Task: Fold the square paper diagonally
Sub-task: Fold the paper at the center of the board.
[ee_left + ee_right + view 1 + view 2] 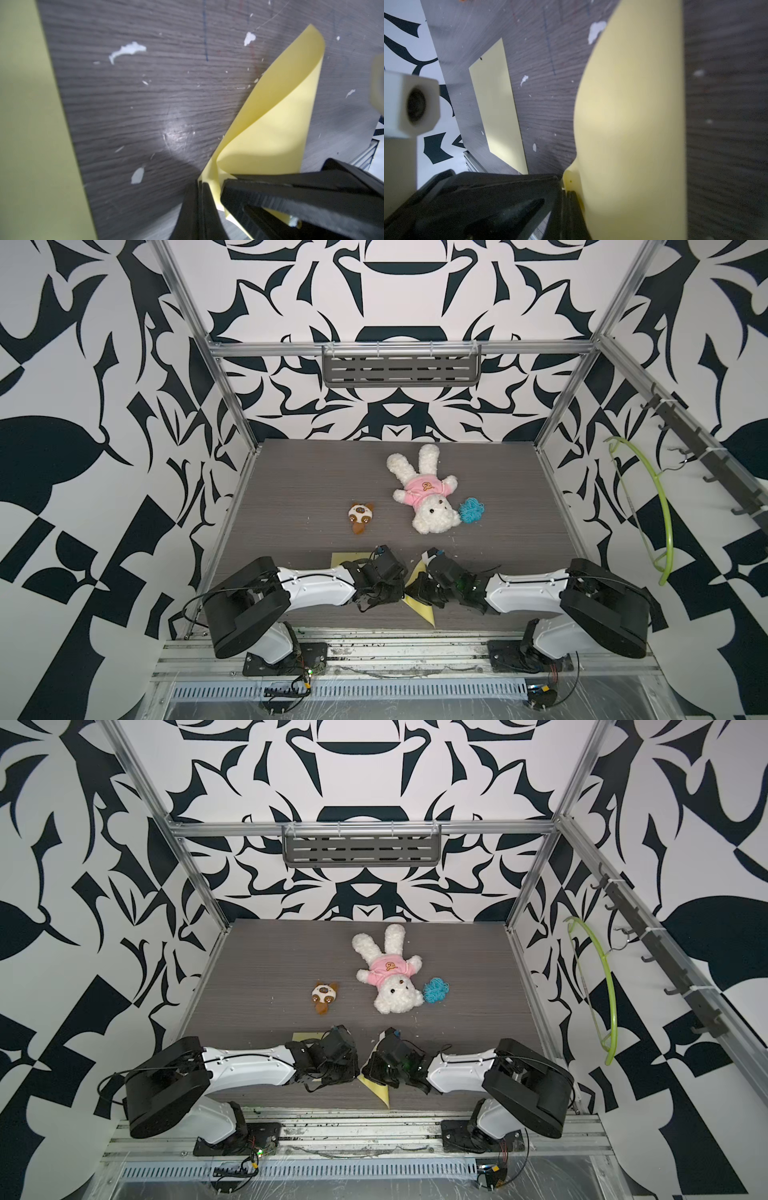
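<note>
The grey desk carries the work at its near edge, where both arms meet. The square paper rests on it and bows in a loose loop under the right tool. A second yellow sheet lies flat on the left tool's outer side, well apart from the loop. The left tool is clamped on one corner. The right tool is clamped on the paper just beside it. To judge by this, opposite corners are being matched. Line the two tips up exactly, then press the bend flat along the diagonal without tugging the grips apart.
</note>
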Robot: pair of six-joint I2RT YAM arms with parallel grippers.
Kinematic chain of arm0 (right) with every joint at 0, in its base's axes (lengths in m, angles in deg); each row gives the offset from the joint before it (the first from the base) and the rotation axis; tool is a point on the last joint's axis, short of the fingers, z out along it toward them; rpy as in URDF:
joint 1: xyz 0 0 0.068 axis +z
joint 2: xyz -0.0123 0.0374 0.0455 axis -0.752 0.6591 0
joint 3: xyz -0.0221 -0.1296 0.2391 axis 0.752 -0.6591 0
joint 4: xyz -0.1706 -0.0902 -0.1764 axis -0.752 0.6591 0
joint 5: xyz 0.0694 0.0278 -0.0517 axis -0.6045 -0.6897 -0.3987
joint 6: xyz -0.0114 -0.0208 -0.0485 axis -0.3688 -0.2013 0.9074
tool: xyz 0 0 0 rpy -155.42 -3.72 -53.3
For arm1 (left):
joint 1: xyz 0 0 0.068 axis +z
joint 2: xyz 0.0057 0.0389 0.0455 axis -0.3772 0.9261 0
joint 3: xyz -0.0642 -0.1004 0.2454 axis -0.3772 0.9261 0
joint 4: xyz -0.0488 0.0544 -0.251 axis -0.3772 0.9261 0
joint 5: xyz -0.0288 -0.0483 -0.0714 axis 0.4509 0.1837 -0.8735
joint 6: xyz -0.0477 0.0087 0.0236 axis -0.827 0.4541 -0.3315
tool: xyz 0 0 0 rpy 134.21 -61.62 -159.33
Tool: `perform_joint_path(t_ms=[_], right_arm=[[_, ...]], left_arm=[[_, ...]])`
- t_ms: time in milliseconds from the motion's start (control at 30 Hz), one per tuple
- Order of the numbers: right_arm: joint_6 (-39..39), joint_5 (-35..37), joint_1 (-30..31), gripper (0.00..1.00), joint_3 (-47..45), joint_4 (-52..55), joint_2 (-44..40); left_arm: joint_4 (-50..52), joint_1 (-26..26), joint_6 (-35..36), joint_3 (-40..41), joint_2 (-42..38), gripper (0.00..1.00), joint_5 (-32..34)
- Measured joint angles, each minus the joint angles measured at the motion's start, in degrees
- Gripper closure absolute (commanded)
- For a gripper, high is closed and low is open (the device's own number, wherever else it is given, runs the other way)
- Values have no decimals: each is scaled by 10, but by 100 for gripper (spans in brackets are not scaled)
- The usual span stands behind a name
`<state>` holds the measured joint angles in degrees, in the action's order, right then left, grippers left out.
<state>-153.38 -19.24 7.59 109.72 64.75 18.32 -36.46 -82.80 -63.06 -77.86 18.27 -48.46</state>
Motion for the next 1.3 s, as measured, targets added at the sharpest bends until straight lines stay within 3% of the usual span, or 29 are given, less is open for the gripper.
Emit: perform_joint_path(t_ms=[1300], right_arm=[[1, -3, 3, 100, 10, -14, 31]], left_arm=[[1, 0, 3, 0, 0, 100, 0]])
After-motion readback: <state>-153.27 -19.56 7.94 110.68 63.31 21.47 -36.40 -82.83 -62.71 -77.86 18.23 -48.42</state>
